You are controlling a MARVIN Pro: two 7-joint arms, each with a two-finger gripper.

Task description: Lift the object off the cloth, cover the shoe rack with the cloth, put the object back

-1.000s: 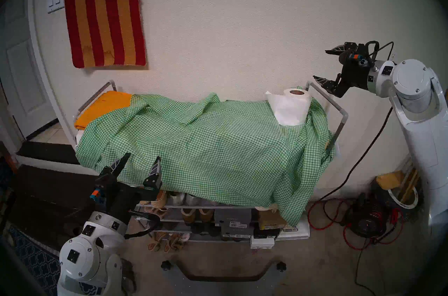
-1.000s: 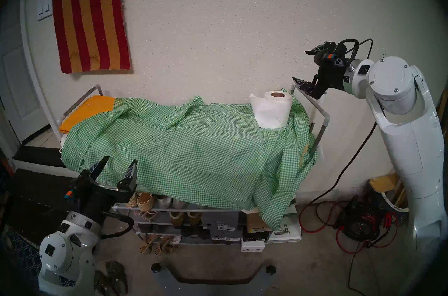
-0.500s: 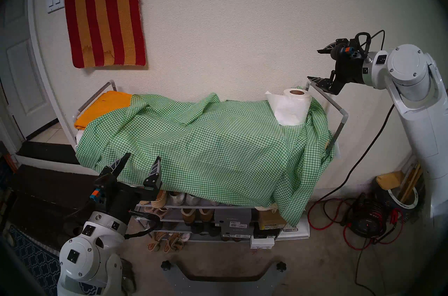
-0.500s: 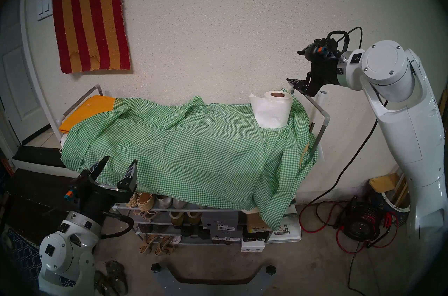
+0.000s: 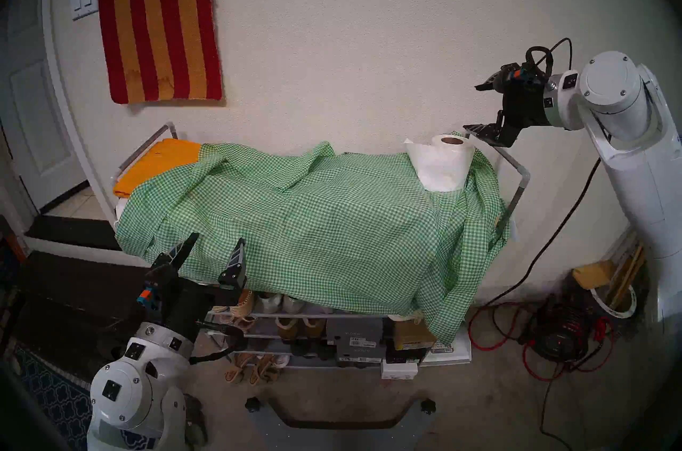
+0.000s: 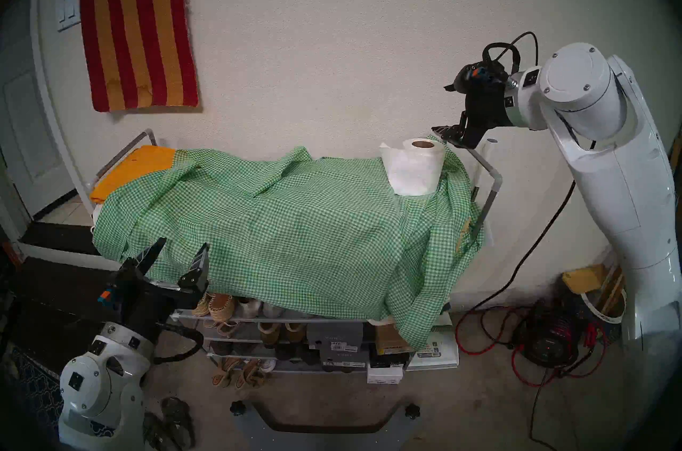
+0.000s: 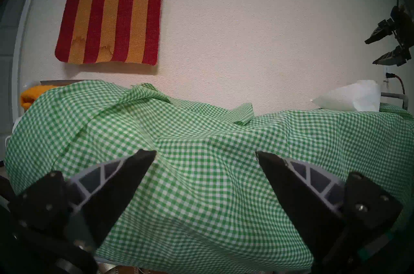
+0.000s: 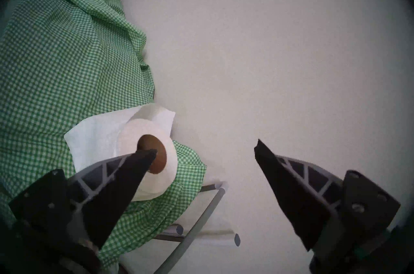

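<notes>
tissue roll (image 5: 444, 162) upright on green gingham cloth (image 5: 313, 228) draped over shoe rack (image 5: 518, 181); right gripper (image 5: 476, 107) spread, empty, near roll; left gripper (image 5: 216, 245) spread, empty.

Two head views look down on the cloth-draped shoe rack (image 5: 522, 177); the left wrist view faces the cloth (image 7: 201, 154) closely, the right one mostly bare wall.

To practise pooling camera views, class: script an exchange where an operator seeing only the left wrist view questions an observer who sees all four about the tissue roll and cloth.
Operator: Is the roll upright?
Observer: Yes, the tissue roll stands on end on the cloth, brown core upward.
Operator: How does the cloth hang at the right end?
Observer: It bunches at the shoe rack's end rail and hangs past the front corner's lower shelves.
</notes>
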